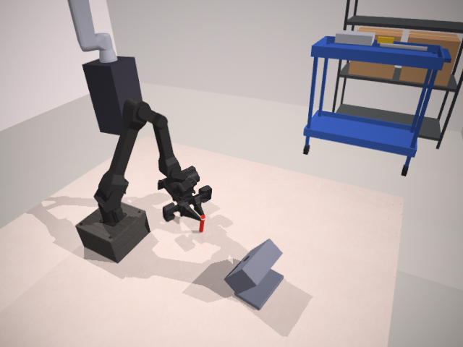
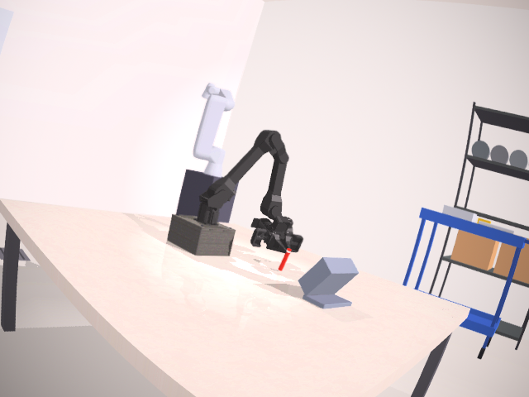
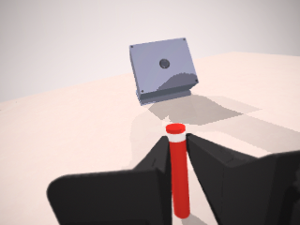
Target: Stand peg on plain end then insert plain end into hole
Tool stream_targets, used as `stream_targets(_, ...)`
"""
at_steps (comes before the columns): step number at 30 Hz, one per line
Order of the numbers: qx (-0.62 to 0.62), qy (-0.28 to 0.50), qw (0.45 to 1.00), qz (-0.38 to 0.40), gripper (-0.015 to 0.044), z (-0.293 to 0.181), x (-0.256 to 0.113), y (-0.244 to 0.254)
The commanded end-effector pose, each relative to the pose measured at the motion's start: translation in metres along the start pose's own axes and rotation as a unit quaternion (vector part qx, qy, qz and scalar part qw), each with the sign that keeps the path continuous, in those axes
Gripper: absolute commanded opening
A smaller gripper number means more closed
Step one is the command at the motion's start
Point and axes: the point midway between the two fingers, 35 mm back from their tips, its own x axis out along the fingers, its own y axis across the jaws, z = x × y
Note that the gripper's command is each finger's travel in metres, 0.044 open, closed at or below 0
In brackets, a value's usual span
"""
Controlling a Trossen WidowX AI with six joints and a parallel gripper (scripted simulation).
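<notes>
The red peg point(image 1: 201, 225) point(image 2: 283, 261) point(image 3: 180, 173) is near upright but still leans a little, white-banded end up. Its plain lower end is at or just above the table; contact is not clear. My gripper point(image 1: 202, 218) point(image 2: 288, 251) point(image 3: 175, 140) is shut on the peg just below the white band. The grey sloped panel point(image 1: 261, 257) point(image 2: 328, 277) point(image 3: 150, 70) stands on its base plate in front of the arm, apart from the peg. Its round hole point(image 1: 246, 258) point(image 3: 164, 63) is empty and hidden in the exterior view.
The arm's dark base block point(image 1: 112, 235) point(image 2: 198, 236) stands on the table point(image 1: 336, 231) point(image 2: 256, 341) behind the gripper. A blue cart point(image 1: 359, 130) point(image 2: 469, 228) and a shelf rack stand beyond the table. Another grey arm on a dark pedestal point(image 1: 112, 93) stands behind.
</notes>
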Motion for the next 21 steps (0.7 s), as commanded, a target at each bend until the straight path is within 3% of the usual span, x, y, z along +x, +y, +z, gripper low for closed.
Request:
stream_targets(1, 0.001, -0.016, 1.0, 0.001, 0.005, -0.0016, -0.0021, 0.0008)
stream_targets(21, 0.001, -0.029, 1.0, 0.001, 0.005, -0.0066, -0.004, 0.0005)
